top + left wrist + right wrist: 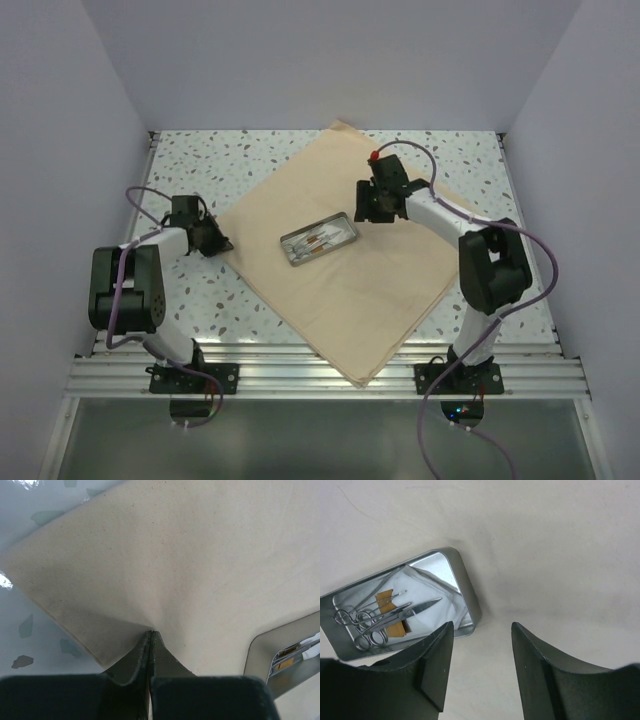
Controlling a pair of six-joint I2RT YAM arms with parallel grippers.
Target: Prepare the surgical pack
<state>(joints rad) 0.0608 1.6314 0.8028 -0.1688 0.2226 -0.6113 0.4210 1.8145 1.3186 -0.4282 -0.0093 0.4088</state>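
Note:
The surgical pack's tan cloth point(340, 290) lies flat as a diamond on the table, and a small steel tray point(320, 238) of silver instruments rests near its middle. My left gripper point(215, 243) is at the cloth's left corner, shut, with the cloth point(200, 555) puckering up into its fingertips point(151, 631). My right gripper point(368, 208) hovers open just right of the tray point(467, 595), nothing between its fingers point(481, 625). Scissors and clamps point(380, 617) lie inside on white gauze. A corner of the tray point(287, 650) shows in the left wrist view.
The speckled tabletop point(250, 160) is ringed by white walls on three sides. An aluminium rail point(320, 372) runs along the near edge, and the cloth's near corner overhangs it. Purple cables point(540, 260) loop beside each arm.

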